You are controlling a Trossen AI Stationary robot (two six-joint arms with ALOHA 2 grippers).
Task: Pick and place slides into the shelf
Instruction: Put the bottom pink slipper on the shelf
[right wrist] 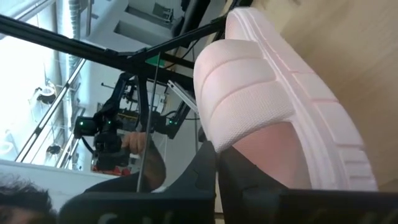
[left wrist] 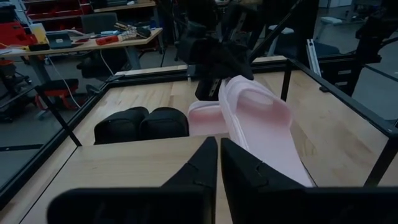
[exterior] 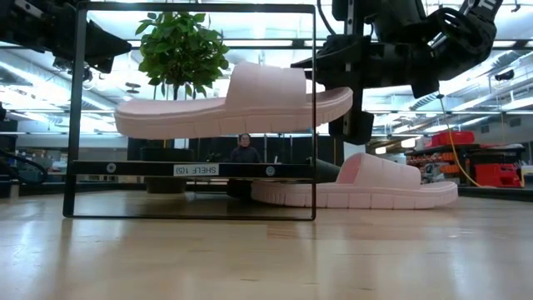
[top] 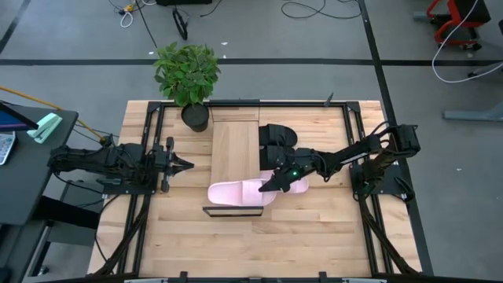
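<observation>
The shelf (top: 234,149) is a long light-wood board in a thin black frame (exterior: 77,108). My right gripper (top: 275,185) is shut on one pink slide (top: 240,193), which hangs level above the shelf's near end (exterior: 233,100). The second pink slide (exterior: 358,185) lies sole-down on the table right of the shelf, under my right arm. Two black slides (top: 277,141) lie side by side on the table at the shelf's right edge (left wrist: 143,124). My left gripper (top: 185,165) is shut and holds nothing, left of the shelf. My right gripper holds the pink slide by its toe end (exterior: 337,98), just past the strap (right wrist: 242,93). The fingers come level from the table's right, along the slide. It is lifted clear and level, its heel end (exterior: 133,117) reaching over the shelf. The fingers themselves hide the exact place of contact.
A potted plant (top: 187,75) stands at the shelf's far end. Black frame rails (top: 153,157) run along the table's left and right sides. Bare plank tabletop (top: 251,244) lies toward the near edge. A person (exterior: 244,148) sits far off in the room.
</observation>
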